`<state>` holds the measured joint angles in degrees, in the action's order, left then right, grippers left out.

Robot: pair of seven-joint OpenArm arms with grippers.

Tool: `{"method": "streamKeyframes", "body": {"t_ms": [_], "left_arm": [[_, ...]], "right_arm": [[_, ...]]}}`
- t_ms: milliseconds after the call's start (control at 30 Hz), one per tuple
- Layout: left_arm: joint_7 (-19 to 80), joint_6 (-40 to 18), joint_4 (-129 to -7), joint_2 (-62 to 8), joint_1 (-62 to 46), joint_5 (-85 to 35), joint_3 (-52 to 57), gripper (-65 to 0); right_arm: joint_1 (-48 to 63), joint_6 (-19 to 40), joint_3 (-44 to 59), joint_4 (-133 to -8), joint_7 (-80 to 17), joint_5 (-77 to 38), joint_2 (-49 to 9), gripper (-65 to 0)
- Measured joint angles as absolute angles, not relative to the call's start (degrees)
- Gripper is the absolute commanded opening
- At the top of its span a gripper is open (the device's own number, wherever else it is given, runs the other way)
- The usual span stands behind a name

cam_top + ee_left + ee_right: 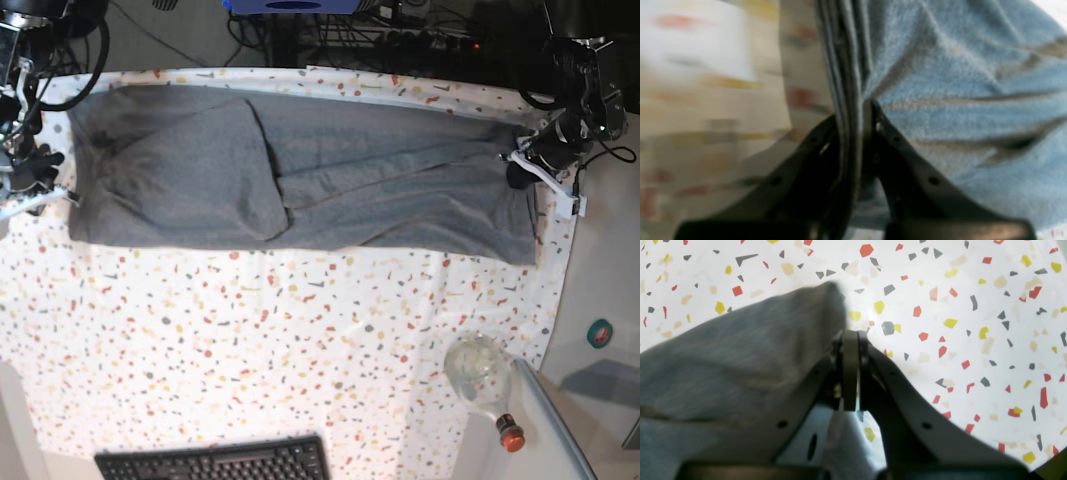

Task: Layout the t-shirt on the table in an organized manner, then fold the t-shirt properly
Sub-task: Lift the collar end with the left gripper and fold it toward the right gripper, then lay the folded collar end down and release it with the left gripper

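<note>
The heather-grey t-shirt [300, 175] lies stretched sideways along the far part of the speckled table [250, 340], with a flap folded over near its middle. At the shirt's right end, my left gripper [520, 163] is shut on it. The left wrist view shows bunched folds of t-shirt [957, 83] pinched between the dark fingers of the left gripper [853, 110]. My right gripper [48, 187] is at the shirt's left end. In the right wrist view the right gripper [850, 336] is shut and empty, above the table [973, 323].
A black keyboard [215, 462] sits at the table's near edge. Near the front right corner lies a clear bottle [480, 375] with an orange cap. Cables and equipment crowd the area behind the table. On the grey side surface to the right sits a small green disc [600, 333].
</note>
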<state>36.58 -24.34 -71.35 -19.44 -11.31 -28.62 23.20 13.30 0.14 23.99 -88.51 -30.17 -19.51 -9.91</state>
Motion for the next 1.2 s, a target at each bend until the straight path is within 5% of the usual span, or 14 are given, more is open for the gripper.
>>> {"method": "streamKeyframes", "body": {"t_ms": [133,267,567,1200], "left_arm": [[37.0,-17.2,-87.5,-15.1,-16.7,-20.2,20.5,-65.0],[36.7,-16.5,-98.9,-9.7,-19.1,-11.0,10.0,-65.0],[41.5,-16.7,-97.0,-2.5,-16.3,1.5,-11.2,-65.0],[42.0,-16.1,-96.6,-2.1,-15.2,2.9,-16.9,-65.0]], "right_arm": [[13.4,0.2,24.1,-88.5,-30.2,-19.5,-9.9,-65.0],[13.3,0.2,24.1,-88.5,-30.2,-19.4,-9.8,-65.0],[13.1,0.2,24.1,-88.5,-30.2,-19.3,-9.9,-65.0],[12.4,0.2,24.1,-88.5,-30.2,-19.4,-9.9,-65.0]]}}
